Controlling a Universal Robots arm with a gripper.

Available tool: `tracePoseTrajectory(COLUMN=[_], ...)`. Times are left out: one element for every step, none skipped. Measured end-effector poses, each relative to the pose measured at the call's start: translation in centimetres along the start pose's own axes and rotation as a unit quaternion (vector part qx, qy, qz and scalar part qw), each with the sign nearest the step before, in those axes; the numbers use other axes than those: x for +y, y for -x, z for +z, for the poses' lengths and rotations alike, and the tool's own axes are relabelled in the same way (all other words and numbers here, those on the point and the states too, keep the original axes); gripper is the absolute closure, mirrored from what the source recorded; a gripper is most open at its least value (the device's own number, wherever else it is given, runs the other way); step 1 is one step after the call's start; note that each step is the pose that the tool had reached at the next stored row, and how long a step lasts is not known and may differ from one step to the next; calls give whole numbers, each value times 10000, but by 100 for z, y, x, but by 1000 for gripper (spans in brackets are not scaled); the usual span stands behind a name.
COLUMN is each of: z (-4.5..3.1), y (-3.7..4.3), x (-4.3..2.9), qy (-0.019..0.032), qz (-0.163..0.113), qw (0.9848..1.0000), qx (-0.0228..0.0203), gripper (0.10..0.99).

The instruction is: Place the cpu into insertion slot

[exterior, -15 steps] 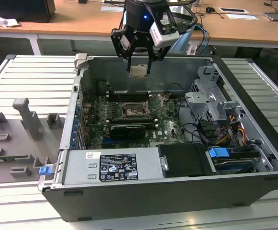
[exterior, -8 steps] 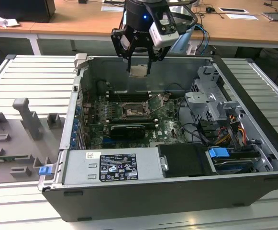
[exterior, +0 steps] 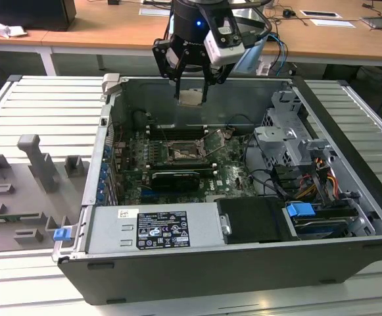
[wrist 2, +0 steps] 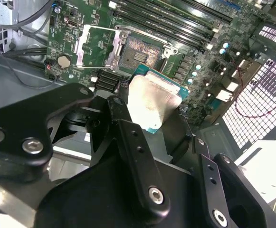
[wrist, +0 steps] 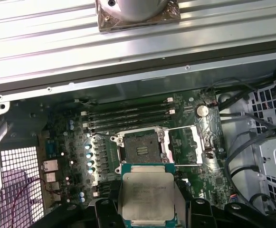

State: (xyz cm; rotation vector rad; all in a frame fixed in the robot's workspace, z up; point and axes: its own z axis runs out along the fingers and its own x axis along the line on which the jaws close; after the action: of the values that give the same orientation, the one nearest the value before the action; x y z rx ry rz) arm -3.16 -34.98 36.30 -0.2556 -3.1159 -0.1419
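On the exterior view's left, grey fixture blocks (exterior: pixel 39 168) sit on the bench (exterior: pixel 46 112); mid-frame, claw (exterior: pixel 191 99) clamped on the cpu (exterior: pixel 191 97) by opposite edges, chip flat, well above the open computer case (exterior: pixel 243 263); insertion slot (exterior: pixel 181 153) lies below it, nearly in line, bare, metal frame (exterior: pixel 214 146) swung open toward the right

An open computer case (exterior: pixel 210 273) lies on a ribbed metal table (exterior: pixel 52 105), holding a labelled power supply (exterior: pixel 151 227) and a black graphics card (exterior: pixel 175 179) on a green board (exterior: pixel 233 174), with grey blocks (exterior: pixel 38 161) at the exterior view's left.
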Motion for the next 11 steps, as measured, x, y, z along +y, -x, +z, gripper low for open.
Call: tracePoseTrajectory(z=[0, 0, 1, 1, 1, 1, 1, 1, 1, 2, 2], y=[0, 0, 0, 0, 0, 0, 0, 0, 0, 0, 0], x=[0, 0, 0, 0, 0, 0, 0, 0, 0, 0, 0], qy=[0, 0, 1, 1, 1, 1, 2, 2, 2, 2, 3], qz=[12, 28, 40, 53, 66, 78, 91, 107, 119, 134, 146], qw=[10000, 10000, 10000, 10000, 10000, 10000, 10000, 9999, 9999, 9999, 9999], qx=[-1, -3, -4, -5, -6, -7, -8, -10, -10, -12, -13], gripper=[557, 557, 557, 557, 557, 557, 557, 557, 557, 557, 557])
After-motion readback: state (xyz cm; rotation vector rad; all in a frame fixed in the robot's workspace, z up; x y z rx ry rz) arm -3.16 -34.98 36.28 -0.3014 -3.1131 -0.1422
